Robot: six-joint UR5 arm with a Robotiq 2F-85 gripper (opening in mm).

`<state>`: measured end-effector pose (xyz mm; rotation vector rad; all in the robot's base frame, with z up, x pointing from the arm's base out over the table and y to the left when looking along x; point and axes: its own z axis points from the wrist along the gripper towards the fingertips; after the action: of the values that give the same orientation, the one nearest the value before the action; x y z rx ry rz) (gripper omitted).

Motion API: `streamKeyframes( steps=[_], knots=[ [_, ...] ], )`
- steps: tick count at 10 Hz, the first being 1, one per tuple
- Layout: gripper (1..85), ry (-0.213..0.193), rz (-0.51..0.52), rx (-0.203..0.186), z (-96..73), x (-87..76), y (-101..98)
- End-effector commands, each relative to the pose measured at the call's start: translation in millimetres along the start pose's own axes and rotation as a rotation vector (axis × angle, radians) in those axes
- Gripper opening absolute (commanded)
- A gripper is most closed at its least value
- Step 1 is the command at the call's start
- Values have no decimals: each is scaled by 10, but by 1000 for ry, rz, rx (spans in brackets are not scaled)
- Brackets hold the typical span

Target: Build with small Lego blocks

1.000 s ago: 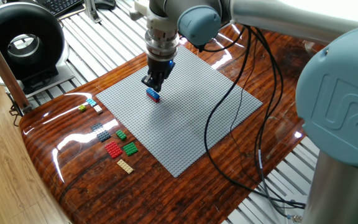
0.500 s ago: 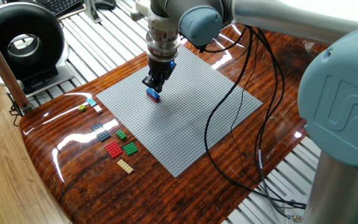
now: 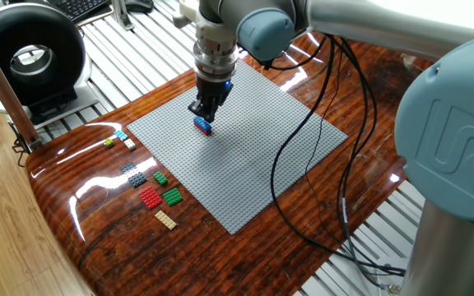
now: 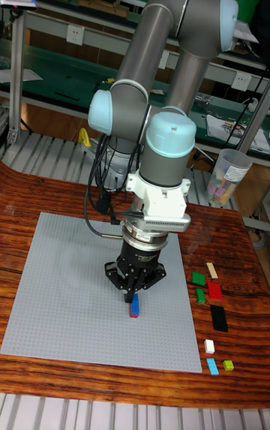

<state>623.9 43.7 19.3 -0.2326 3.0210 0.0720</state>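
Observation:
A small blue brick stacked on a red one (image 3: 202, 124) (image 4: 135, 308) stands on the large grey baseplate (image 3: 253, 164) (image 4: 67, 302), near its far left part. My gripper (image 3: 201, 113) (image 4: 130, 296) hangs straight above this stack. Its fingers are drawn together and their tips sit at the blue brick's top edge; I cannot tell if they touch it. The other small Lego blocks lie loose on the wood beside the plate: cyan (image 3: 120, 134), yellow-green (image 3: 109, 143), white (image 3: 128, 144), dark grey (image 3: 134, 173), green (image 3: 172, 196), red (image 3: 149, 197) and tan (image 3: 164, 219).
The baseplate lies on a glossy wooden table (image 3: 105, 238). Black cables (image 3: 303, 189) hang from the arm over the plate's right side. A black round device (image 3: 27, 53) stands off the table's far left corner. A cup of pieces (image 4: 225, 175) sits beside the arm.

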Motion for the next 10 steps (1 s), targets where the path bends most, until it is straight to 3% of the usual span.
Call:
streamKeyframes(
  steps=[1,10],
  knots=[
    [13,-4,12,-13,-12,-14,25],
    [13,-1,9,-12,-31,55,-19]
  ],
)
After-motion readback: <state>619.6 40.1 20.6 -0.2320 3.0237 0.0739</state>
